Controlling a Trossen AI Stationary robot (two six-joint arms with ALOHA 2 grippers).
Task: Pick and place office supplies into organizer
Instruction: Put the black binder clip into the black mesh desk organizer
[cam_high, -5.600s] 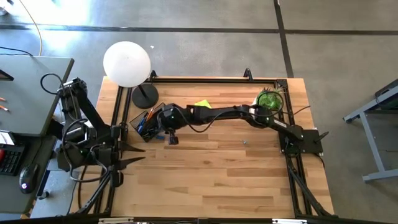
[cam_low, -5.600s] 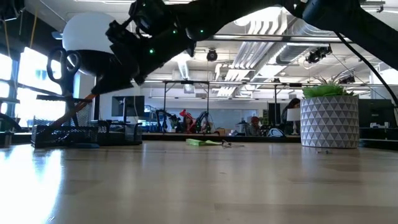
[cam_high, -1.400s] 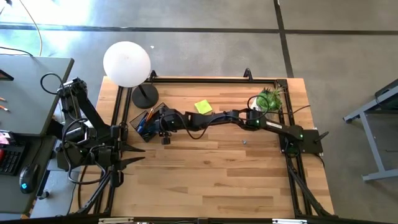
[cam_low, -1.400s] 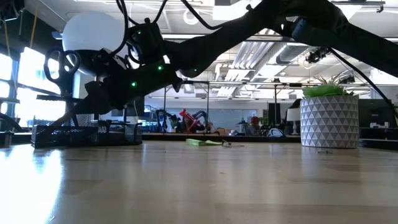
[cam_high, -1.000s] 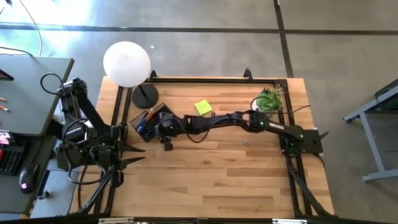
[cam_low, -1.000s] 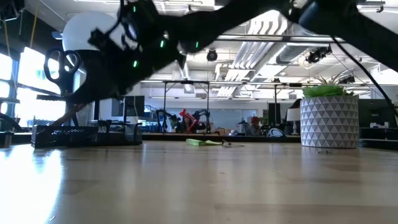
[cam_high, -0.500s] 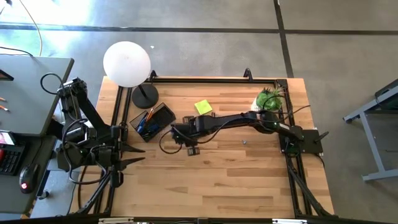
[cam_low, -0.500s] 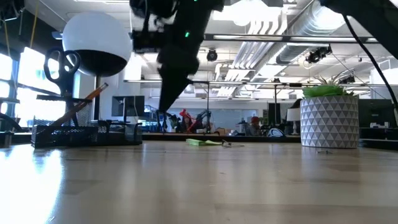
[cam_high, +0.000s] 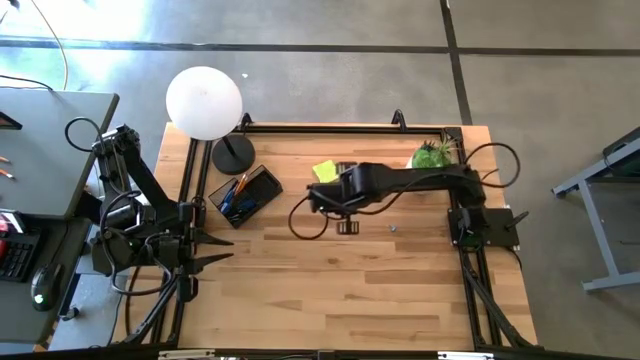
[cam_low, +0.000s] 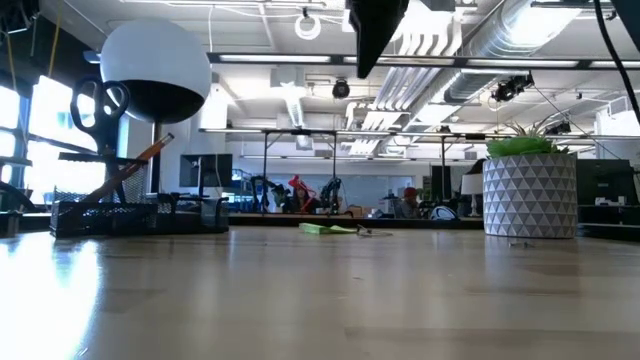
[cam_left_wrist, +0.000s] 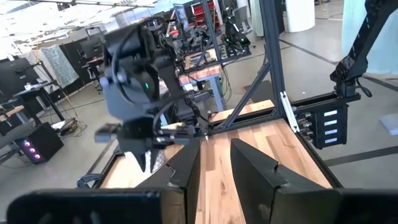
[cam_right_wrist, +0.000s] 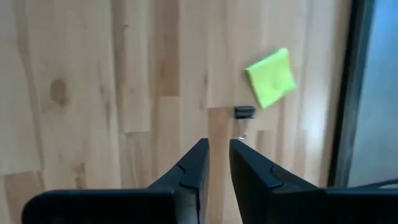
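Over the middle of the wooden table (cam_high: 330, 290), the right gripper (cam_right_wrist: 219, 163) hangs above the boards and well clear of them, its arm reaching in from the right-hand mount. The right wrist view shows its two dark fingers (cam_right_wrist: 193, 171) standing close together with only a narrow slit of bare wood between them and nothing clasped there. Just beyond those fingertips lies a small black binder clip (cam_right_wrist: 244, 112), and next to it the yellow sticky-note pad (cam_right_wrist: 271, 78), flat on the wood and turned at a slant; from above the pad (cam_high: 324, 172) shows near the table's far edge, close beside the arm. The organizer (cam_high: 243, 194), a black tray, sits toward the left half of the table, set askew, with orange pencils (cam_high: 240, 185) and something blue inside it; in the low view the blue-handled scissors (cam_low: 92, 105) and a pencil lean up out of it. Behind the tray stands the white globe lamp (cam_high: 204, 102) on its round black base. The potted green plant (cam_high: 431, 156) stands at the far right corner. The left gripper (cam_left_wrist: 214, 168) waits high at the table's left edge, its fingers a little apart and empty.
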